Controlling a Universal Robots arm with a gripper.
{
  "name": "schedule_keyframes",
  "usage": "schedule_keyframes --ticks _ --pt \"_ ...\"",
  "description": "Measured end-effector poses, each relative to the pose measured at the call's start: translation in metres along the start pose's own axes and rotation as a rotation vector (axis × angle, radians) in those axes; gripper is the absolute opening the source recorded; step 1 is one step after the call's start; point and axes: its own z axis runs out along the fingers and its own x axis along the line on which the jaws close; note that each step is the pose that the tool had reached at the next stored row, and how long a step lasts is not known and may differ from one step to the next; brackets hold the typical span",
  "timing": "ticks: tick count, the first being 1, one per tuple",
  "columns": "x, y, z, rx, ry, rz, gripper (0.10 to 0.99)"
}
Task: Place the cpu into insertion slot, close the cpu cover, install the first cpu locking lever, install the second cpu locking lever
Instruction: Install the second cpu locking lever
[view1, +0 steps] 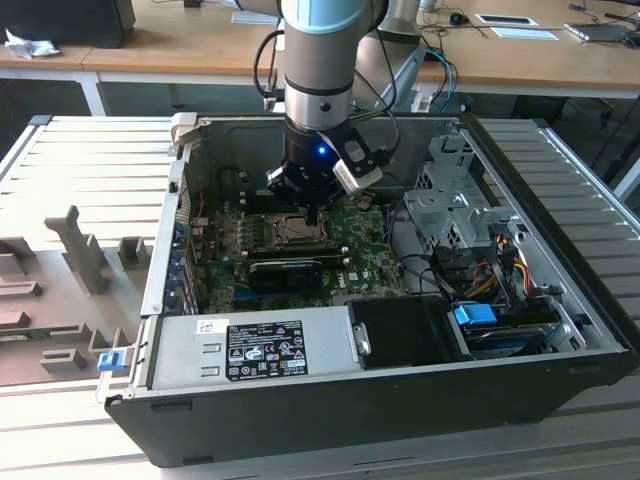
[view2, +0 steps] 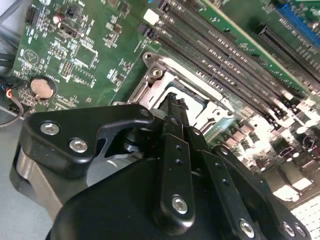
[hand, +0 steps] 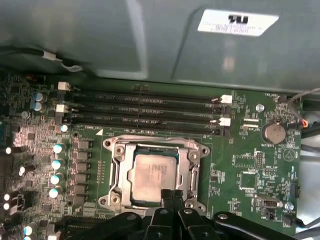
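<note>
Pale silvery-beige metal marks the cpu (hand: 152, 176), which lies flat inside the insertion slot (hand: 116, 172) on the green motherboard (hand: 250, 175). The cpu cover (hand: 192, 170) lies down around it, its silvery frame bordering the chip on all sides. The gripper (hand: 172, 194) hangs just over the socket's edge, its two black fingers (hand: 166, 200) pressed together with no gap between them and nothing pinched; their tips meet at the rim of the cover, beside the chip. In the second wrist view the same closed fingertips (view2: 172, 107) point down at the socket's metal frame (view2: 200, 85). Long black memory slots (hand: 145, 107) run just beyond the socket, and a round coin battery (hand: 274, 133) sits well apart from it. In the exterior view the arm (view1: 320, 90) reaches down into the open computer case (view1: 560, 330), the gripper (view1: 312, 212) directly above the socket (view1: 296, 229).
</note>
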Motion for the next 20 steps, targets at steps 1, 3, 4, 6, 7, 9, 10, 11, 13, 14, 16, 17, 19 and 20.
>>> schedule_keyframes --ticks 1,3,4,6,7,9,10,11,13,14,16,17,19,20 --pt "0.0002 -0.0026 0.0001 0.0 0.0013 0.0 0.106" --pt "0.0005 -0.0055 -0.0003 0.0 0.0019 0.0 0.106" --pt "0.0004 -0.006 -0.0027 -0.002 0.002 0.0 0.106" --pt "0.0006 -0.0079 -0.0055 -0.004 0.0019 0.0 0.106" --pt "0.0007 -0.0092 -0.0055 -0.004 0.002 0.0 0.106" --pt "0.0009 -0.0116 -0.0056 -0.004 0.002 0.0 0.106" --pt "0.001 -0.0127 -0.0057 -0.004 0.002 0.0 0.106" --pt "0.0012 -0.014 -0.0057 -0.004 0.002 0.0 0.106" --pt "0.0013 -0.016 -0.0058 -0.004 0.0019 0.0 0.106" --pt "0.0014 -0.0169 -0.0059 -0.004 0.002 0.0 0.106" --pt "0.0017 -0.0197 -0.006 -0.004 0.002 0.0 0.106" --pt "0.0019 -0.0212 -0.0061 -0.004 0.002 0.0 0.106" --pt "0.0023 -0.0243 -0.0062 -0.004 0.002 0.0 0.106" --pt "0.0025 -0.0257 -0.0063 -0.004 0.0024 0.0 0.106"
